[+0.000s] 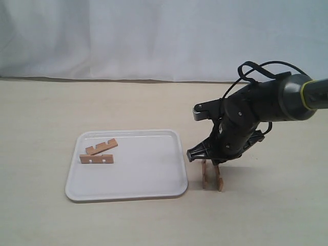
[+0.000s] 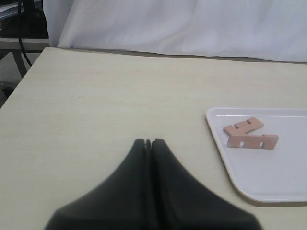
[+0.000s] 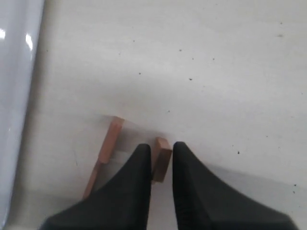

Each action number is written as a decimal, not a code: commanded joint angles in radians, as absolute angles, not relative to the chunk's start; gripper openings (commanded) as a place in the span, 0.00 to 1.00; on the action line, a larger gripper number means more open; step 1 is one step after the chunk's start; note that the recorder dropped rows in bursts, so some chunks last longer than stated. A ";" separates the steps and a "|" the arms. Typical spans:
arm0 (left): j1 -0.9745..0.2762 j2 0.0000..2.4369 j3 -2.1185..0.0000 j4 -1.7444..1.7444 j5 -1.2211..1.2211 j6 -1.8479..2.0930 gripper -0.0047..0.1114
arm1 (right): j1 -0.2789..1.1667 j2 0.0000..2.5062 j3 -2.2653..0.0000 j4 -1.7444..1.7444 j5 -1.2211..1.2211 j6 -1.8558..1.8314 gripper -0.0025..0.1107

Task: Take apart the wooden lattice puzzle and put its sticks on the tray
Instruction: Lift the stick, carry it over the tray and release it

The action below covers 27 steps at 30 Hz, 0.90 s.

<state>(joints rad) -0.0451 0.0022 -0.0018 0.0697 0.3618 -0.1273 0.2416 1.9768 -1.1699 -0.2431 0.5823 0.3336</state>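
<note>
— Where's the right gripper (image 1: 211,162)?

— Down at the table (image 1: 266,215), at 3 o'clock from the tray (image 1: 154,187), just past its rim. Two sticks stand on edge there, side by side: the left table stick (image 1: 204,174) and the right table stick (image 1: 220,179).

— And the jaws?

— Parted only a little, about one stick's thickness. The wrist camera shows the end of the right table stick between the two black fingers (image 3: 139,172), which sit right against its sides. I cannot tell whether they are squeezing it or only flanking it. The left table stick lies outside the jaws, on the tray side, close by but not touching the fingers.

— Is the stick lifted?

— It looks to be resting on the table.

— What's on the tray?

— Two sticks, toward its 10 o'clock corner. The level stick (image 1: 96,159) lies notches down. The tilted stick (image 1: 101,147) sits at 12 o'clock from it, slanting up toward 2 o'clock, and the two meet near their left ends.

— The left gripper (image 2: 147,142)?

— It shows only in its own wrist camera. Its jaws are pressed together with nothing between them, above bare table, and the tray is off to one side.
</note>
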 commanded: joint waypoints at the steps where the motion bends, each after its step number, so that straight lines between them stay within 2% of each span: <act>1: -0.047 0.000 0.000 0.069 0.357 -0.132 0.04 | 0.234 1.977 -1.168 -0.240 0.571 0.361 0.16; 16: -0.047 0.000 0.000 0.067 0.352 -0.132 0.04 | 0.234 2.020 -1.170 -0.265 0.566 0.393 0.16; 18: -0.047 0.000 0.000 0.067 0.352 -0.132 0.04 | 0.234 1.998 -1.170 -0.289 0.568 0.388 0.13; 20: -0.047 0.000 0.000 0.067 0.352 -0.132 0.04 | 0.234 1.956 -1.176 -0.329 0.579 0.388 0.07; 27: -0.047 0.000 0.000 0.067 0.352 -0.132 0.04 | 0.262 1.813 -1.244 -0.374 0.640 0.361 0.06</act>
<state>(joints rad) -0.0451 0.0022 -0.0018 0.0697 0.3618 -0.1273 0.2440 1.8604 -1.2200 -0.3597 0.6178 0.3875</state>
